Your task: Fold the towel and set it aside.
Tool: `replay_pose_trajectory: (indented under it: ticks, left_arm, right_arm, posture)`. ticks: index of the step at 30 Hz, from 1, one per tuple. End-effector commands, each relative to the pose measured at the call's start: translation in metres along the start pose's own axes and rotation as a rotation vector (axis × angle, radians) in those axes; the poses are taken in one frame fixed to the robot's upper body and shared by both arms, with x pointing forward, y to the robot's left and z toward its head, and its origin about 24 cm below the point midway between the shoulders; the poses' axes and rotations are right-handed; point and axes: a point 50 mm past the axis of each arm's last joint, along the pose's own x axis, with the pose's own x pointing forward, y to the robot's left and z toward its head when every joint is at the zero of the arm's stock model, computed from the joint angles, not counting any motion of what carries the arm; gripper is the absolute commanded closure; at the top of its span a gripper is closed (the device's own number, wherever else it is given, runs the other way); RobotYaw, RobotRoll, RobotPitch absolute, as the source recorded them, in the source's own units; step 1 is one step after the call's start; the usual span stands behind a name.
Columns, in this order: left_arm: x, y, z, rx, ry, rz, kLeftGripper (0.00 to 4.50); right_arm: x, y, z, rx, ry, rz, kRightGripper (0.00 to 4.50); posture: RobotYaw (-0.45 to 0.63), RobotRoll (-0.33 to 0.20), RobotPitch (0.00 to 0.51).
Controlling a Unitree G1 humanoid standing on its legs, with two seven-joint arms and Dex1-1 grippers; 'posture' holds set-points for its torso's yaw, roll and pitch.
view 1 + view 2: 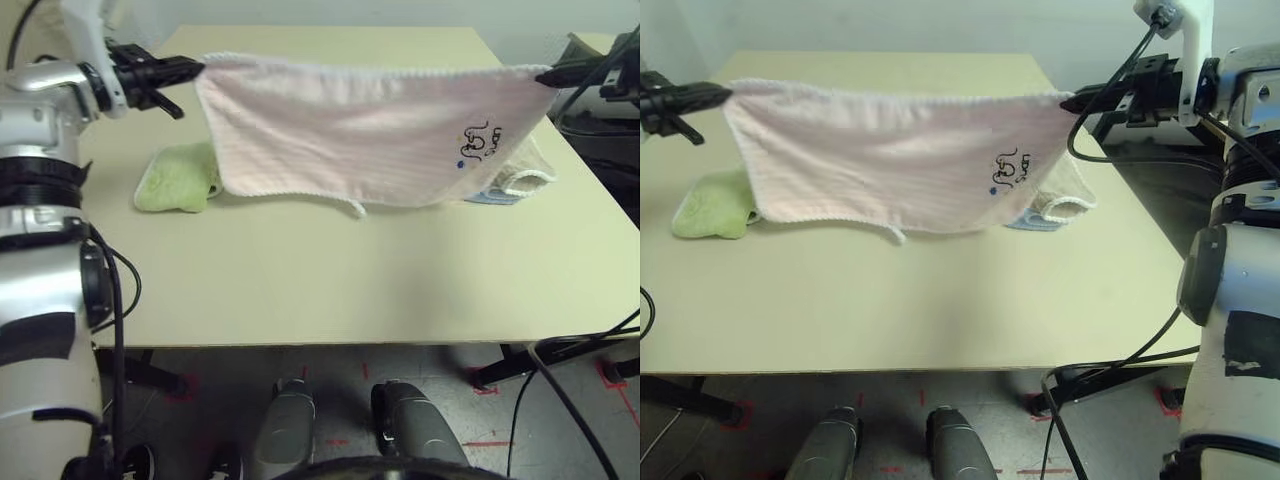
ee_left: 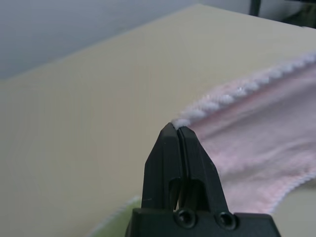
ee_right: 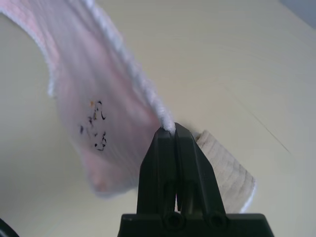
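Note:
The pale pink towel (image 1: 350,135) hangs stretched in the air above the far half of the table, its whitish edging along the top and a small dark logo (image 1: 478,143) near its right side. My left gripper (image 1: 198,68) is shut on the towel's upper left corner (image 2: 178,123). My right gripper (image 1: 1065,100) is shut on the upper right corner (image 3: 167,127). The towel's lower edge sags down close to the tabletop.
A small light-green cloth (image 1: 178,178) lies on the table under the towel's left end. Beige and blue folded cloths (image 1: 515,178) lie behind its right end. The yellowish table (image 1: 330,290) has bare room in front. Cables (image 1: 1120,380) hang off the right edge.

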Motion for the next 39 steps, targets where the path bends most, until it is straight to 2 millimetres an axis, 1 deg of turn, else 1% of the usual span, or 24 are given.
replay_pose_trajectory:
  ticks: [1,7,12,14,19,20,21,23,25,27,29,31,33,35,37,39]
  left_arm:
    - [-0.010,0.011,-0.007,-0.010,0.032,0.041,4.45]
    - [-0.017,0.016,-0.018,0.001,0.078,0.041,4.45]
    - [-0.020,0.012,-0.022,0.006,0.109,-0.043,4.45]
    - [-0.021,0.010,-0.023,0.009,0.129,-0.097,4.45]
    - [-0.024,0.002,-0.023,-0.007,0.194,-0.281,4.45]
    - [-0.024,0.000,-0.023,-0.016,0.206,-0.315,4.45]
    - [-0.025,-0.003,-0.022,-0.033,0.236,-0.388,4.45]
    - [-0.026,-0.009,-0.019,-0.074,0.276,-0.491,4.45]
    - [-0.025,-0.012,-0.017,-0.105,0.293,-0.523,4.45]
    - [-0.020,-0.014,-0.014,-0.111,0.304,-0.536,4.45]
    - [-0.015,-0.016,-0.011,-0.123,0.295,-0.541,4.45]
    - [-0.010,-0.017,-0.009,-0.151,0.283,-0.541,4.45]
    - [-0.003,-0.019,-0.011,-0.178,0.279,-0.506,4.45]
    - [0.005,-0.021,-0.012,-0.178,0.278,-0.465,4.45]
    - [0.015,-0.021,-0.011,-0.149,0.265,-0.380,4.45]
    - [0.022,-0.020,-0.008,-0.115,0.245,-0.279,4.45]
  right_arm:
    - [-0.005,0.000,-0.007,0.038,-0.003,0.007,4.50]
    - [-0.004,0.002,-0.010,0.054,0.002,0.029,4.50]
    - [-0.003,0.007,-0.008,0.047,0.011,0.087,4.50]
    - [-0.001,0.011,-0.008,0.010,0.047,0.138,4.50]
    - [0.007,0.027,-0.011,-0.193,0.238,0.252,4.50]
    - [0.008,0.031,-0.010,-0.213,0.253,0.275,4.50]
    - [0.010,0.037,-0.004,-0.228,0.262,0.312,4.50]
    - [0.012,0.047,0.005,-0.210,0.284,0.381,4.50]
    - [0.013,0.053,0.009,-0.156,0.301,0.426,4.50]
    - [0.021,0.050,0.017,-0.139,0.263,0.439,4.50]
    - [0.030,0.040,0.022,-0.152,0.242,0.406,4.50]
    - [0.037,0.031,0.023,-0.154,0.237,0.369,4.50]
    - [0.048,0.021,0.020,-0.200,0.248,0.261,4.50]
    - [0.057,0.016,0.021,-0.242,0.249,0.173,4.50]
    - [0.065,0.011,0.028,-0.286,0.205,0.052,4.50]
    - [0.072,0.007,0.040,-0.329,0.134,-0.073,4.50]
  posture:
    - [0.02,0.000,0.088]
    - [0.02,0.000,0.089]
    - [0.02,0.000,0.089]
    - [0.02,0.000,0.090]
    - [0.00,0.000,0.092]
    - [0.00,0.000,0.093]
    - [0.00,0.000,0.094]
    - [0.00,0.000,0.096]
    - [0.00,0.000,0.098]
    - [0.01,0.000,0.102]
    - [0.01,0.000,0.103]
    - [0.01,0.000,0.105]
    - [0.01,0.000,0.109]
    - [0.01,0.000,0.112]
    - [0.02,0.000,0.116]
    - [0.01,0.000,0.118]
